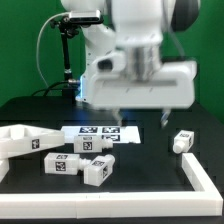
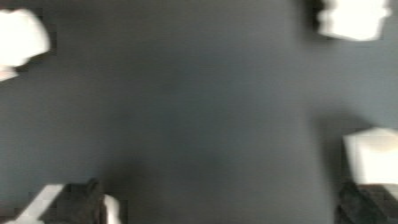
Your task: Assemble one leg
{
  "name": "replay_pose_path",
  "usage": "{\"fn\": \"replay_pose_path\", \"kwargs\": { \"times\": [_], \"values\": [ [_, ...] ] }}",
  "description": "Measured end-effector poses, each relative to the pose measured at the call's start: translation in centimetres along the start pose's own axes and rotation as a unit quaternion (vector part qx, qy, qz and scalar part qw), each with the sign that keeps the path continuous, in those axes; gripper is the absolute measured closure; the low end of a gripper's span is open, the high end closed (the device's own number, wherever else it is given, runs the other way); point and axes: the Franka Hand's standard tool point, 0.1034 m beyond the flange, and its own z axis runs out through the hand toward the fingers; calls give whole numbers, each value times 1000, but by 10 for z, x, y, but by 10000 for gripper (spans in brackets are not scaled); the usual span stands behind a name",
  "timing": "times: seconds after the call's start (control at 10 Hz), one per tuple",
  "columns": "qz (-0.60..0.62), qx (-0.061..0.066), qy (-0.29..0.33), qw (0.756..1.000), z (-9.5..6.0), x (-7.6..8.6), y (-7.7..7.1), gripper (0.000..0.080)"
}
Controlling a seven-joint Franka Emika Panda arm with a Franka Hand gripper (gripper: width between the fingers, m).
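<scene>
While the jaws hang wide apart and empty above the black counter [image 1: 150,165], the nearest leg [image 1: 182,141] lies clear of them at the frame's centre right. Motion blur smears the wrist view, whose white shapes are cut off at its edges.

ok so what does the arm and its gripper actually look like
The arm is white, with smooth rounded shells and a dark grey patch at one joint. The gripper has a wide, boxy white body and two thin dark fingers. The picture is blurred, but black cables still show at the frame's left side.
</scene>
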Motion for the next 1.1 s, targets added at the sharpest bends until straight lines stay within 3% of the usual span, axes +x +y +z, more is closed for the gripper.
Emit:
{"fn": "replay_pose_path", "kwargs": {
  "times": [0.1,0.2,0.3,0.7,0.9,1.1],
  "values": [
    [6,-4,8,1000,-1,20,14,151],
    [7,-9,8,1000,7,30,27,151],
    [-2,-4,7,1000,11,31,33,151],
    [1,-5,6,1000,12,32,32,151],
    [38,-11,4,999,19,53,47,151],
    [71,-12,9,997,29,56,48,151]
  ]
}}
